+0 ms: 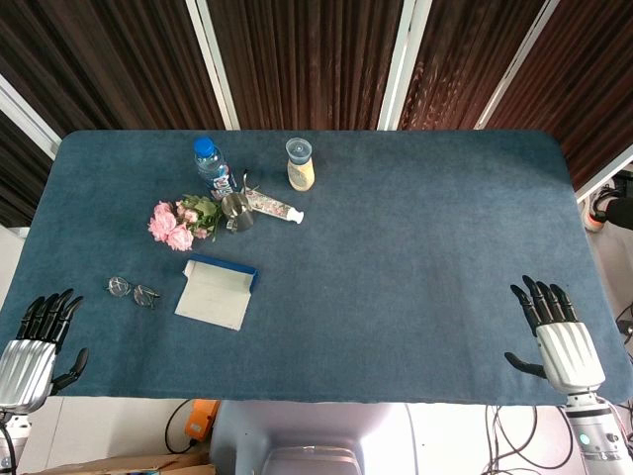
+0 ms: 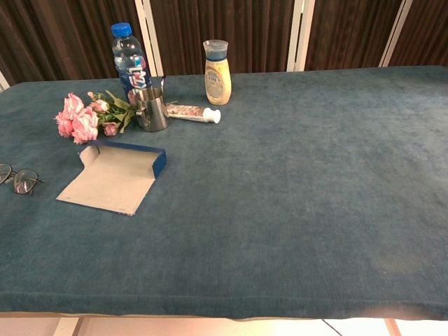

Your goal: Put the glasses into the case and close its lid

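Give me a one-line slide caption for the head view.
Start state: glasses beside the open case, both hands, left and right, open at the table's near edge.

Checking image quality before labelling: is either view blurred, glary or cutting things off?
Head view: even light, soft short shadows, glasses small but sharp, both hands in frame. Chest view: sharp, no glare on the table; the glasses sit cropped at the left edge beside the open case, and no hand shows.

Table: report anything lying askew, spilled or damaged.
Nothing spilled or broken. The tube lies on its side beside the metal cup, and the open case sits skewed to the table edge, with the glasses beside it.
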Controlling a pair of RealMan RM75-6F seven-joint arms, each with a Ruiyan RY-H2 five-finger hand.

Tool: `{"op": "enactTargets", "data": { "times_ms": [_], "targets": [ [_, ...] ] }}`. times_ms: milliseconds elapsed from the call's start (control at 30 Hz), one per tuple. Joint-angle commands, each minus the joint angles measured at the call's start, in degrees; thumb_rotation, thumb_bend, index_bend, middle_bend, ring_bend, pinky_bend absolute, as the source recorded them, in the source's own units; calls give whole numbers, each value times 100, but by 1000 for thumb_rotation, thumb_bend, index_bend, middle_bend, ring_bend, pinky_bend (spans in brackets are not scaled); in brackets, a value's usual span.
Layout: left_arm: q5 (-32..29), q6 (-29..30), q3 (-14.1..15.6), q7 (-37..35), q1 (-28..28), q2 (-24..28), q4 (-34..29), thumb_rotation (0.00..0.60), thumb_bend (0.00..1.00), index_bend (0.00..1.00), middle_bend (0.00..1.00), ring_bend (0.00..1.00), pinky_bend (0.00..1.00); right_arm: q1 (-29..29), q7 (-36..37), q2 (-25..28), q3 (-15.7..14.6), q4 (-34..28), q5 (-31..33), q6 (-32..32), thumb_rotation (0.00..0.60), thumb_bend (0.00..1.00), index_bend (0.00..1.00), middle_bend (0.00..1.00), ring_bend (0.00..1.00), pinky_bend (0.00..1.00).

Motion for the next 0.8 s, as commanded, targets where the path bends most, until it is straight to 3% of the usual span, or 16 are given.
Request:
{"op": "enactTargets", "data": {
  "times_ms": [33, 233, 400, 567, 800],
  "targets": [
    [-31, -75, 25, 78, -16, 21, -57, 600, 406, 0, 0, 0, 0, 5, 5, 3, -4, -2, 4, -19, 600, 252, 0, 0, 0, 0],
    [307, -345, 92, -53, -310, -149, 171, 600, 407, 0, 0, 0, 0, -17, 167, 114, 11, -84, 39, 4, 600, 252, 0, 0, 0, 0],
    [381, -918, -79, -412, -901, -338, 762, 600, 426, 30, 0, 0, 0, -40, 189, 158, -13, -82, 14, 24, 600, 252, 0, 0, 0, 0],
    [279, -1571, -202, -1033, -1474, -613, 1541, 600, 442, 155, 0, 0, 0, -1, 148, 152, -60, -123, 20, -119, 600, 252, 0, 0, 0, 0],
    [239, -1972, -164, -1981, -1931, -1228, 3012, 600, 443, 310, 0, 0, 0, 41, 19, 105, -69, -129, 106, -265, 600, 252, 0, 0, 0, 0]
  ]
}}
